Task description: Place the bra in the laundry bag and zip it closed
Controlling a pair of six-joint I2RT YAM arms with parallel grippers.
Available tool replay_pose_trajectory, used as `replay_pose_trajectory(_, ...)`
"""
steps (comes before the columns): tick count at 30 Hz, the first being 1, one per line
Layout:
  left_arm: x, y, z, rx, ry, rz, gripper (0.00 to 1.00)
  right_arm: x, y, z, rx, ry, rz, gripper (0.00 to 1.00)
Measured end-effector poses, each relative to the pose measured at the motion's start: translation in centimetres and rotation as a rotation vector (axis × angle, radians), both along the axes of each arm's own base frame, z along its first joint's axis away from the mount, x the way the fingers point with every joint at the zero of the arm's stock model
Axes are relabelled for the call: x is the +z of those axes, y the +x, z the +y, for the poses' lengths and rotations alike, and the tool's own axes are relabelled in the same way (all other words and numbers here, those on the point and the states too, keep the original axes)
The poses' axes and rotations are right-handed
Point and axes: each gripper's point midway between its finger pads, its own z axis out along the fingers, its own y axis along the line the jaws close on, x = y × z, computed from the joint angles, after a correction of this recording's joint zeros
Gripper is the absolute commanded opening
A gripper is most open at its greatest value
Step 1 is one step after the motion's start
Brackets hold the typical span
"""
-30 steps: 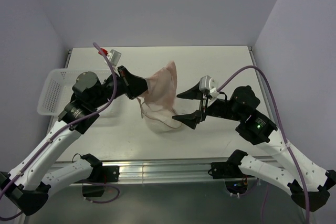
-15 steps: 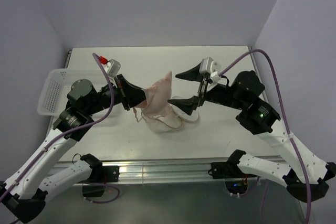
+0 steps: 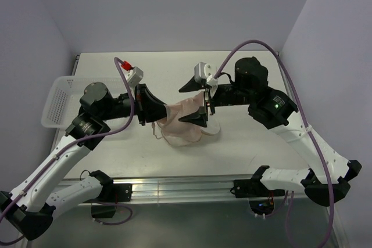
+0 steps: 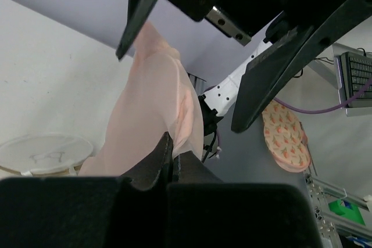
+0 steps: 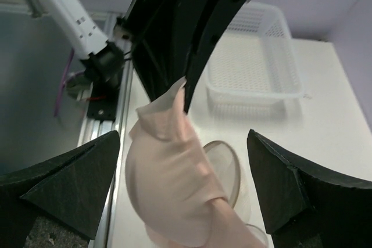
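Observation:
The pale pink bra (image 3: 185, 117) hangs from my left gripper (image 3: 156, 107), which is shut on one edge of it, over the middle of the table. The bra drapes down onto the open round mesh laundry bag (image 3: 214, 128), mostly hiding it. My right gripper (image 3: 194, 101) is open wide, its jaws standing either side of the bra's right end without gripping it. In the left wrist view the bra (image 4: 154, 114) rises from my shut fingertips (image 4: 167, 146), with a bag half (image 4: 43, 152) on the table. In the right wrist view the bra (image 5: 171, 184) hangs between my open jaws above the bag (image 5: 226, 164).
A white perforated plastic basket (image 3: 57, 101) sits at the table's left edge, behind the left arm; it also shows in the right wrist view (image 5: 256, 62). An aluminium rail (image 3: 186, 185) runs along the near edge. Purple walls close in the back and both sides.
My right gripper has swung up and left, from beside the bag to straddling the bra. The bra has dropped from upright to draped lower. My left gripper keeps its hold.

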Motion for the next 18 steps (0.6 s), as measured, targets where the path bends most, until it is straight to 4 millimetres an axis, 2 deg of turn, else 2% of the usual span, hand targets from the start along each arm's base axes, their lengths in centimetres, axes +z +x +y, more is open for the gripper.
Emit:
replay_pose_trajectory(5,0.8,0.0,-0.1,-0.016,-0.001,-0.033,0.00,-1.7,-1.4,-0.2,0.069,-0.042,0.040,0.97)
replay_pose_trajectory(12,2.2,-1.1,0.0,-0.073,-0.002,-0.094,0.00,-3.5,-2.1,-0.2,0.106,-0.070,0.081,0.97)
replay_pose_trajectory(14,2.5,-1.5,0.0,-0.098,0.001,-0.106,0.00,-3.6,-2.3,-0.1,0.122,-0.070,0.089,0.95)
replay_pose_trajectory(18,2.3,-2.1,0.0,-0.130,0.009,-0.105,0.00,-3.8,-2.7,0.1,0.147,-0.070,0.112,0.83)
